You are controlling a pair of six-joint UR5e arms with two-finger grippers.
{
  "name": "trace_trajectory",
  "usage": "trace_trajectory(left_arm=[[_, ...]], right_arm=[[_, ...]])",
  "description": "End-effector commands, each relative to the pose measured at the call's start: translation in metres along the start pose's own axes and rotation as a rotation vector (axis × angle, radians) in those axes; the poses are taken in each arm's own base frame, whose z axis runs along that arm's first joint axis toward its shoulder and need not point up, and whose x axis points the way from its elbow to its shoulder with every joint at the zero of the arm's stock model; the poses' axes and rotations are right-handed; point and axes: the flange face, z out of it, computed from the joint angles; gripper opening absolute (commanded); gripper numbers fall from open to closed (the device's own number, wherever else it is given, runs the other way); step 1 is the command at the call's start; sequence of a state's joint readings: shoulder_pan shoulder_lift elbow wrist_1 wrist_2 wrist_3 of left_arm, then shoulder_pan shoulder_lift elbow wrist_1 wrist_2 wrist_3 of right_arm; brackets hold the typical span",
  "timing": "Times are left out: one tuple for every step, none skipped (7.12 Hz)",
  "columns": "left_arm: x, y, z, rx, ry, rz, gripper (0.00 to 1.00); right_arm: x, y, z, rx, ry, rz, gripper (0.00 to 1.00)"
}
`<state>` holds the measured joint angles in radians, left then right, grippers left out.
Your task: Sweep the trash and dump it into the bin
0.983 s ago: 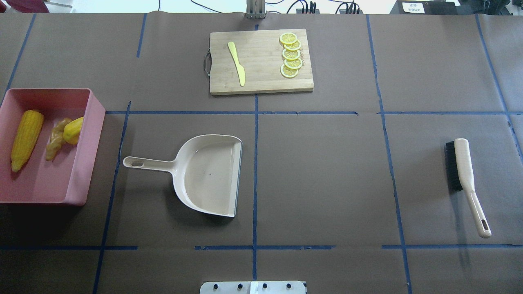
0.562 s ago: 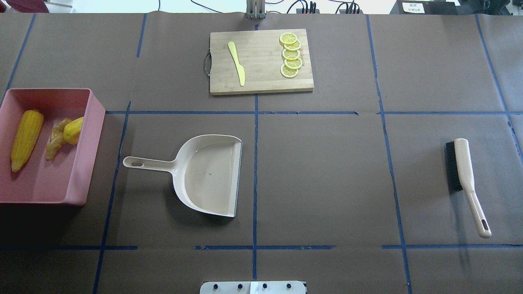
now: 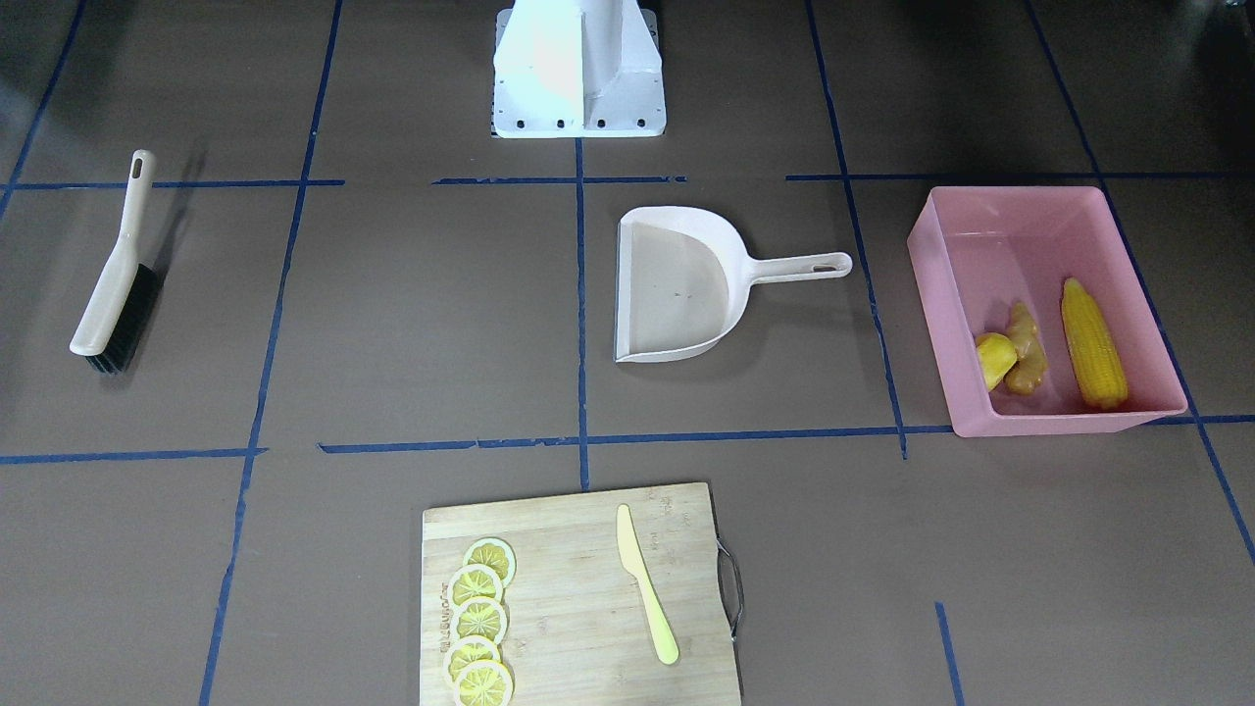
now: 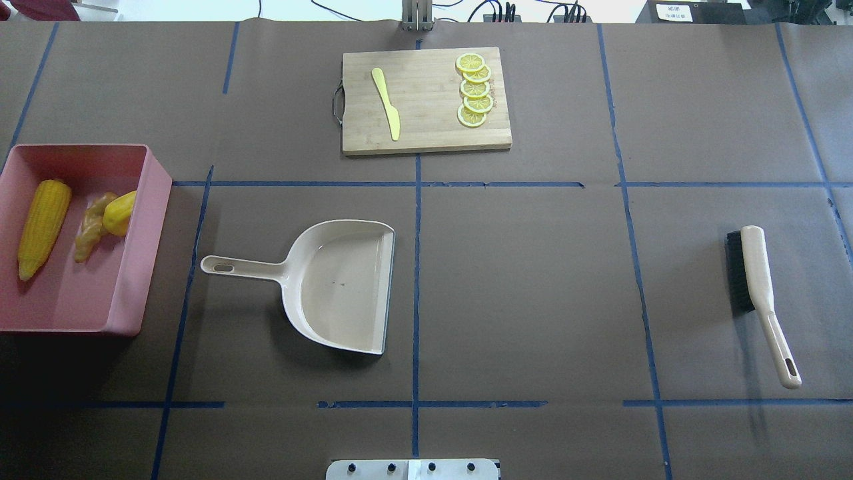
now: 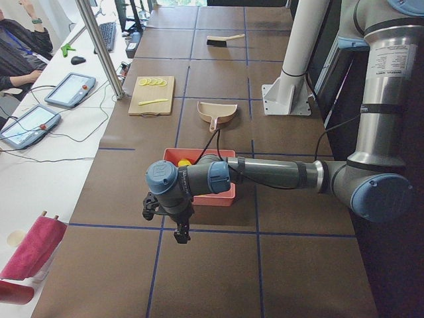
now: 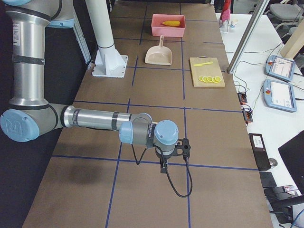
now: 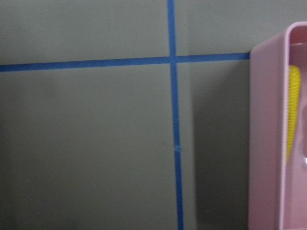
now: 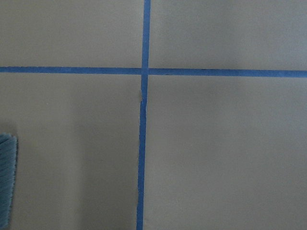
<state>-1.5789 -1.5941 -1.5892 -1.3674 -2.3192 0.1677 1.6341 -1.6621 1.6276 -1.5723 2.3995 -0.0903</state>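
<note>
Your bin point(image 4: 152, 220) sits at the left end of the worktop point(image 4: 533, 300) with the corn cob point(image 4: 43, 227), ginger root point(image 4: 90, 230) and potato point(image 4: 120, 212) inside, so the job looks done. The risk is the left end effector point(image 5: 179, 232), which hangs just beside the bin's wall — a careless swing could tip it. You cannot tell its opening, nor that of the right end effector point(image 6: 164, 167).
</note>
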Motion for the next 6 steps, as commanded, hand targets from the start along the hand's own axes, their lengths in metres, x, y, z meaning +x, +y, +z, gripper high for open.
trace_trajectory(left_arm=[[-0.0028, 0.0019, 0.0019, 0.028, -0.01, 0.011, 1.0], [-0.0038, 0.0009, 0.003, 0.029, -0.009, 0.012, 1.0], [-0.0064, -0.0005, 0.0055, 0.057, -0.014, 0.037, 1.0], [-0.0096, -0.0013, 0.01, 0.06, -0.013, 0.041, 1.0], [-0.0075, -0.0017, 0.0078, 0.064, -0.011, 0.032, 1.0], [-0.0071, -0.0017, 0.0074, 0.064, -0.011, 0.024, 1.0]], right_arm=[[0.001, 0.0006, 0.0004, -0.001, -0.001, 0.004, 1.0], [0.0016, 0.0008, 0.0019, -0.004, -0.002, 0.005, 1.0], [0.0036, 0.002, 0.0009, -0.002, 0.0, 0.008, 1.0], [0.0059, 0.0027, -0.0006, 0.002, 0.0, 0.013, 1.0], [0.0054, 0.0026, -0.0011, 0.003, 0.0, 0.013, 1.0], [0.0054, 0.0026, -0.0011, 0.003, 0.0, 0.015, 1.0]])
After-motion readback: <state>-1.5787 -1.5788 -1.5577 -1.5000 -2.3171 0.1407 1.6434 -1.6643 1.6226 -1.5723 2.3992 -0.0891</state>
